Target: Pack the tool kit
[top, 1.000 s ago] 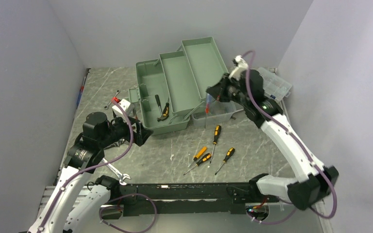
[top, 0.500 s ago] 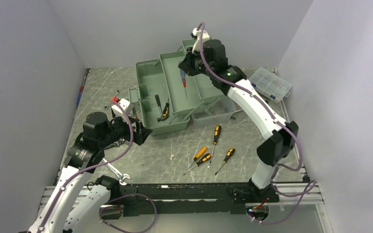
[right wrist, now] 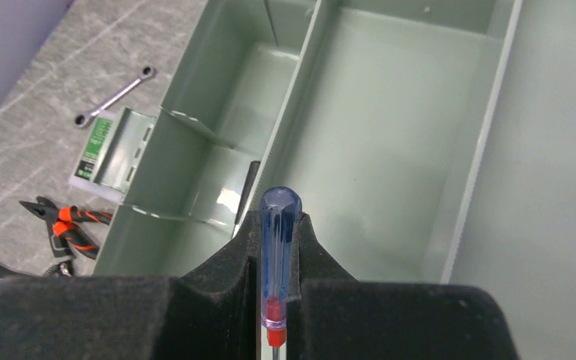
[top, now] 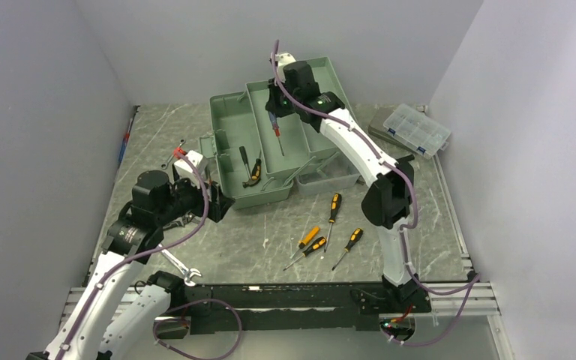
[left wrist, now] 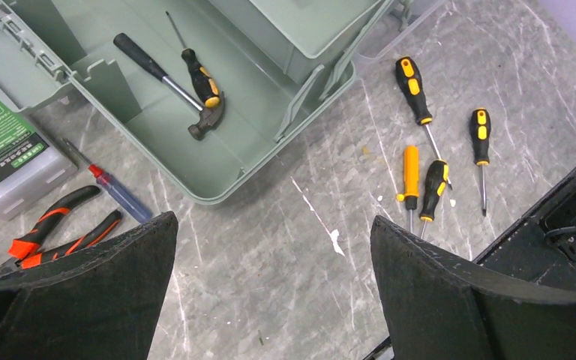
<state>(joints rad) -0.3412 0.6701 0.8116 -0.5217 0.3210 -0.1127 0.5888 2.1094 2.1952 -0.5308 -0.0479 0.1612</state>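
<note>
The sage-green toolbox (top: 229, 120) stands folded out at the back of the table, its trays (right wrist: 390, 127) stepped up to the right. My right gripper (top: 274, 111) hangs over the middle tray, shut on a blue-handled screwdriver (right wrist: 280, 240) whose shaft (top: 279, 141) points down. A hammer (left wrist: 204, 120) and a black-and-orange screwdriver (left wrist: 199, 71) lie in the bottom compartment. Several orange-and-black screwdrivers (top: 334, 206) lie on the table in front. My left gripper (left wrist: 274, 221) stands open above bare table by the box's near-left corner, holding nothing.
Red-handled pliers (left wrist: 60, 229), another blue screwdriver (left wrist: 116, 191) and a white box with a green label (left wrist: 7, 150) lie left of the toolbox. One wrench (top: 172, 152) lies behind them, another (top: 180, 266) near the left base. A clear organizer (top: 418, 129) sits back right.
My right arm has swung left from over the clear tray by the box's right side to above the middle tray, carrying the blue screwdriver. The left arm has barely moved.
</note>
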